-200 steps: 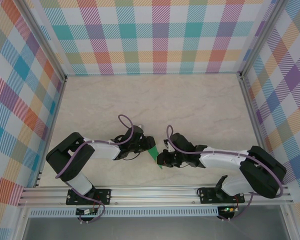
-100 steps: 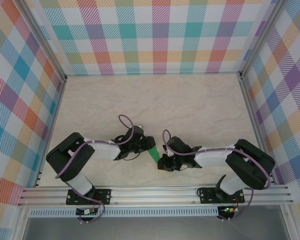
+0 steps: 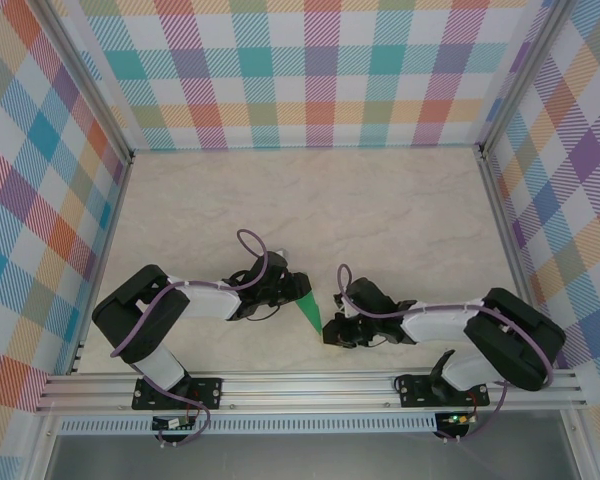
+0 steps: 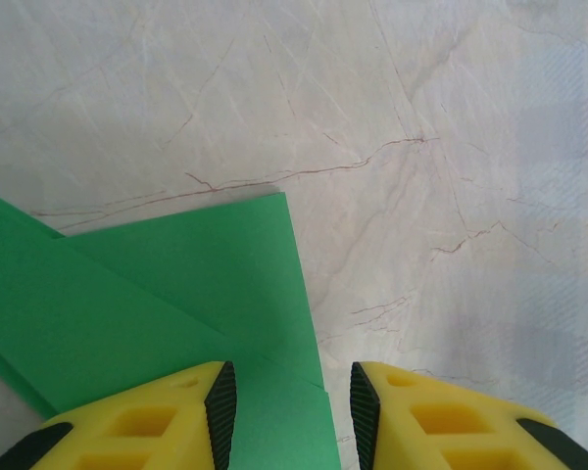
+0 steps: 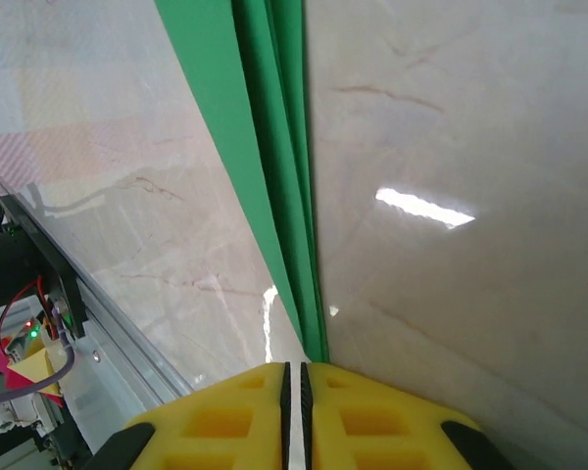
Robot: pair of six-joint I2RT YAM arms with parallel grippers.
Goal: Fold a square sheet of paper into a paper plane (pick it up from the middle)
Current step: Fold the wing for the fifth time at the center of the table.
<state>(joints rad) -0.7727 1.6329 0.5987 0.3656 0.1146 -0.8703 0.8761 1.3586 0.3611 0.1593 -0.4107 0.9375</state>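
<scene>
Right wrist | paper plane [image 5: 265, 147] tip just before right pincer [image 5: 296, 377]

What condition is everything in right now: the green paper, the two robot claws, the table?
Paper plane: folded to a narrow point, lying on the table between the arms.
Left gripper: jaws apart, over the plane's wide end.
Right gripper: jaws nearly closed at the plane's pointed tip; whether they pinch it is unclear.
Table: pale marbled top, bare beyond the plane.
</scene>
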